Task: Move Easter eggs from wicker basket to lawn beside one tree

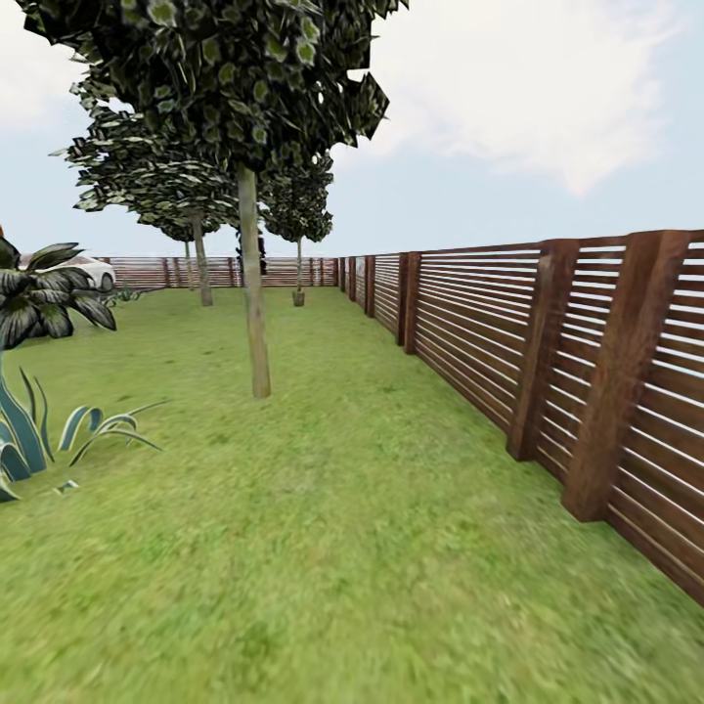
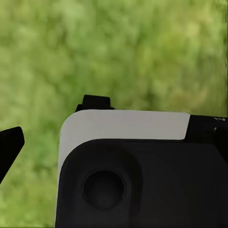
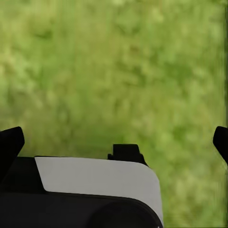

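Transit stage, judged: lawn point(image 1: 323, 548) bordered by slatted fence point(image 1: 548, 352), nearest tree point(image 1: 252, 293) ahead; right gripper point(image 3: 116, 142) splayed, nothing grasped; left gripper point(image 2: 11, 142) state undeterminable.

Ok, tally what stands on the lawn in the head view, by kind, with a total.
Trees with trunks on the grass: 4, the nearest, others, and a blurry one far back
Spiky plants: 2, and
Wooden fence: 1
Total: 7
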You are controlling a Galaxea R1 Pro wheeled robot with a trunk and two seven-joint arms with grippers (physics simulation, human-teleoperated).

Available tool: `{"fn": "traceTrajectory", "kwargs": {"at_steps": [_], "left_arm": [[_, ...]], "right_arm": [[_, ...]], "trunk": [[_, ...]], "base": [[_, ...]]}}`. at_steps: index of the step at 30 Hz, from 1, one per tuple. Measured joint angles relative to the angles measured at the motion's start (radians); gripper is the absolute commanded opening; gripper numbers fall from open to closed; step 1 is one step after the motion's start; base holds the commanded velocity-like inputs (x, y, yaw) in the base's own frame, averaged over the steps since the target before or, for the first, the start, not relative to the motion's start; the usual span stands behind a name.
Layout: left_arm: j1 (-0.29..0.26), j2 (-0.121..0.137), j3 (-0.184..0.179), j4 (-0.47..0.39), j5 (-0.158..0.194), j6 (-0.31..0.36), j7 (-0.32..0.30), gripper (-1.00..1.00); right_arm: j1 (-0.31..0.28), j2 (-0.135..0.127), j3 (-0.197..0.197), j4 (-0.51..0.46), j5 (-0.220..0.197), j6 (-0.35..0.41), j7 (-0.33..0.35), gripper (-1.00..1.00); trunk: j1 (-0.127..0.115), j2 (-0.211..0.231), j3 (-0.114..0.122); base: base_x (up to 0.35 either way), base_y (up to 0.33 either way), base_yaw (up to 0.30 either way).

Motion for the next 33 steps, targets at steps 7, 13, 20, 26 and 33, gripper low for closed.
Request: {"fn": "traceTrajectory", "kwargs": {"at_steps": [7, 13, 20, 26, 33], "left_arm": [[0.0, 0.0, 0.0, 0.0, 0.001, 0.0, -0.001, 1.0], [0.0, 0.0, 0.0, 0.0, 0.001, 0.0, -0.001, 1.0], [0.0, 0.0, 0.001, 0.0, 0.002, 0.0, -0.001, 1.0], [0.0, 0.0, 0.001, 0.0, 0.002, 0.0, -0.001, 1.0], [0.0, 0.0, 0.0, 0.0, 0.002, -0.001, -0.001, 1.0]], "right_arm": [[0.0, 0.0, 0.0, 0.0, 0.0, 0.0, 0.0, 1.0], [0.0, 0.0, 0.0, 0.0, 0.0, 0.0, 0.0, 1.0], [0.0, 0.0, 0.0, 0.0, 0.0, 0.0, 0.0, 1.0], [0.0, 0.0, 0.0, 0.0, 0.0, 0.0, 0.0, 1.0], [0.0, 0.0, 0.0, 0.0, 0.0, 0.0, 0.0, 1.0]], "trunk": [[0.0, 0.0, 0.0], [0.0, 0.0, 0.0], [0.0, 0.0, 0.0], [0.0, 0.0, 0.0], [0.0, 0.0, 0.0]], "base": [[0.304, -0.111, 0.0], [0.316, -0.027, 0.0], [0.317, -0.003, 0.0], [0.317, 0.0, 0.0], [0.317, -0.038, 0.0]]}}
